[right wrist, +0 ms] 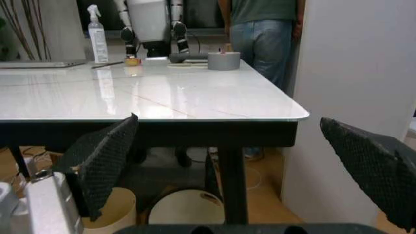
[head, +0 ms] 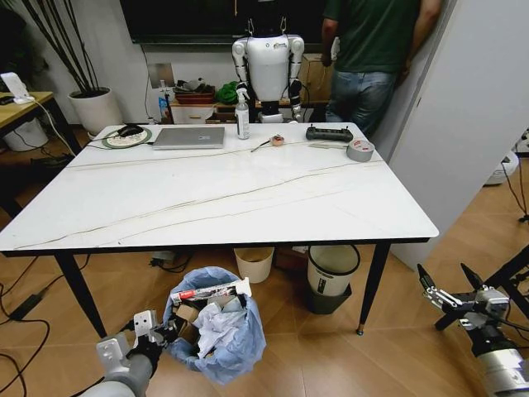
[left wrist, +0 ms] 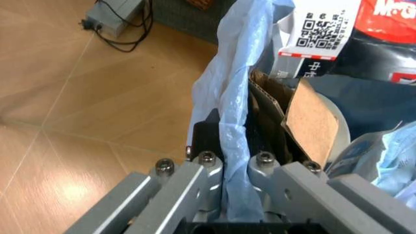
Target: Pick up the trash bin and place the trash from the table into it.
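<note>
The trash bin [head: 216,331] with its baggy light-blue liner stands on the wood floor in front of the table [head: 248,198]. It holds the trash [head: 219,318]: crumpled white paper, brown cardboard [left wrist: 312,122] and a red-and-white packet [head: 211,291]. My left gripper [head: 161,333] is at the bin's left rim, low in the head view. In the left wrist view the left gripper [left wrist: 235,185] is shut on the blue liner. My right gripper [head: 450,285] hangs open at the lower right, beside the table's corner. The right wrist view shows its mesh pads [right wrist: 104,156] spread wide.
Under the table stand a cream bucket [head: 254,263], a white bin with black rim [head: 332,269] and a black table leg [head: 372,285]. On the far tabletop are a silver laptop [head: 188,137], a spray bottle [head: 242,114] and a grey tape roll [head: 359,150]. A white wall panel [head: 471,124] rises at right.
</note>
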`<state>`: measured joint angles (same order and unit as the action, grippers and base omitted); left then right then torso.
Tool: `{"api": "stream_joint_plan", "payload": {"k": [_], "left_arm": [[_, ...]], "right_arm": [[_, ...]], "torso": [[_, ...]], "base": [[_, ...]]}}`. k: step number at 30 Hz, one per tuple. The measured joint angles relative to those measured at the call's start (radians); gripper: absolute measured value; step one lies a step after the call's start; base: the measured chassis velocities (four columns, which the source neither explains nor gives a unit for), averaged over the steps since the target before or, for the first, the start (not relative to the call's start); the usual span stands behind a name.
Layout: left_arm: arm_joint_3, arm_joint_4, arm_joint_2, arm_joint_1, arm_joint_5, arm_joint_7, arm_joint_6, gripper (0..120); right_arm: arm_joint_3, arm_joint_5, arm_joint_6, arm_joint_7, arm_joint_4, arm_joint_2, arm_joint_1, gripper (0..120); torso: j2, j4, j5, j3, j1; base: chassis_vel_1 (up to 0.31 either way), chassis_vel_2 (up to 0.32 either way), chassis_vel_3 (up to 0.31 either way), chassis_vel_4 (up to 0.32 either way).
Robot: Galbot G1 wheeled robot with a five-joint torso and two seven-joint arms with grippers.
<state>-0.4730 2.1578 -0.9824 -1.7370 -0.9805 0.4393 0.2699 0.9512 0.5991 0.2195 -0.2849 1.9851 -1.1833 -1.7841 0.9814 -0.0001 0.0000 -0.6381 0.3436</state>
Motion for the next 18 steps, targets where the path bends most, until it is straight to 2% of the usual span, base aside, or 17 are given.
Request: {"api": "stream_joint_plan", "payload": {"k": [18], "left_arm": [[0.003,-0.020,-0.007,0.011,0.020,-0.007,0.003,0]], "right_arm": [[0.000,0.000,0.000,0.000,0.000,0.000,0.000,100]], "torso": [[-0.087,0.0000,0.0000,0.049,-0.037]], "base": [[0.000,0.000,0.000,0.000]]}}
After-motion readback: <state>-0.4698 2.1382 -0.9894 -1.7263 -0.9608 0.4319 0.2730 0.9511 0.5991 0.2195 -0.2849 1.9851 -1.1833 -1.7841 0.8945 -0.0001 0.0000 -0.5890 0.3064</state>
